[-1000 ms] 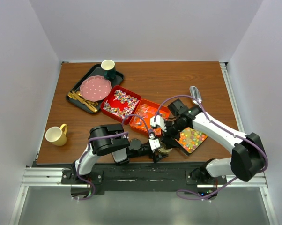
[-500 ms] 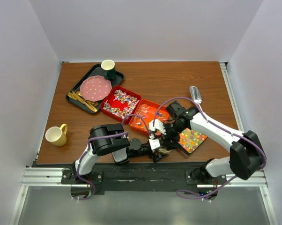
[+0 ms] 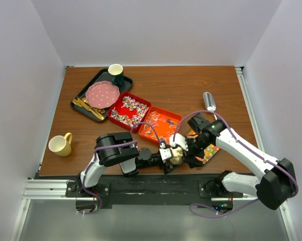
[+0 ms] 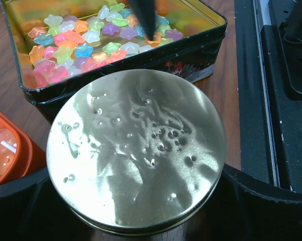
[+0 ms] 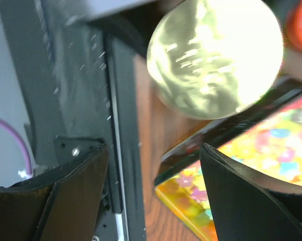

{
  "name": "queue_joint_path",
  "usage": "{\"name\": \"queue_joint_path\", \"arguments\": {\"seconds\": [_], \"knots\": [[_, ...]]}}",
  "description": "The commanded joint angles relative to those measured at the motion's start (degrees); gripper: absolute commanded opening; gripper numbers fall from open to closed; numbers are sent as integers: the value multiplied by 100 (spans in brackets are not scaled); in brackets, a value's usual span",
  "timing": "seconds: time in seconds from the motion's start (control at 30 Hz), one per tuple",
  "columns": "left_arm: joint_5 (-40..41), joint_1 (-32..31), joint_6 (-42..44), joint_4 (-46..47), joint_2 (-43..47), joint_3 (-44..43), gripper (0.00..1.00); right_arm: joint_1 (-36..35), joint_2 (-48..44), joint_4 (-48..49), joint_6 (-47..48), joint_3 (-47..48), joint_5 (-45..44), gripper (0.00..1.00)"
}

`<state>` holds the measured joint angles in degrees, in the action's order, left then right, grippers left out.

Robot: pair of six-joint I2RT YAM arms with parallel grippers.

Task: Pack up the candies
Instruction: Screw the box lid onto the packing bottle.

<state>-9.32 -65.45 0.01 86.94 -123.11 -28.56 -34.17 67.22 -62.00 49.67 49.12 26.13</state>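
- Your candies (image 4: pixel 91 37) are in three spots. Star-shaped ones lie in the black tin (image 4: pixel 191 55) at 4 o'clock on the desk (image 3: pixel 166 85). Wrapped ones fill the red tray (image 3: pixel 122 96) just 9 o'clock of centre, and more sit in the orange tray (image 3: pixel 177 119) touching it.
- Your left hand (image 4: pixel 138 183) hugs the gold lid (image 4: pixel 136 150) on both sides of its rim, at 5 o'clock by the desk's near edge. You can't see what is under the lid.
- Your right hand (image 5: pixel 155 150) is spread wide and carries nothing. It hangs over the strip between lid and tin, with one fingertip above the tin's candies.
- My read is that you're partway at best. The tin holds a single shallow layer reaching right to its far end, and both trays look well stocked.
- Left to do, as I judge it: move more candies across, then close things up. The lid is round and the tin is rectangular, so I can't say they belong together.
- The scoop (image 3: pixel 209 101) lies at 2 o'clock, well apart from both hands.
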Motion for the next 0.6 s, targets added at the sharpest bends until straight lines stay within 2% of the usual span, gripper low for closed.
{"name": "queue_joint_path", "arguments": {"seconds": [0.0,0.13,0.37,0.57], "knots": [[185,138,43,482,-398,184,0,51,579,846,-563,782,401,77],[185,129,60,438,-372,184,0,34,941,1339,-608,1003,744,78],[229,129,69,456,-380,192,0,-186,1547,1234,-81,1073,832,78],[387,155,87,482,-380,192,0,-204,1689,919,174,1108,894,77]]}}
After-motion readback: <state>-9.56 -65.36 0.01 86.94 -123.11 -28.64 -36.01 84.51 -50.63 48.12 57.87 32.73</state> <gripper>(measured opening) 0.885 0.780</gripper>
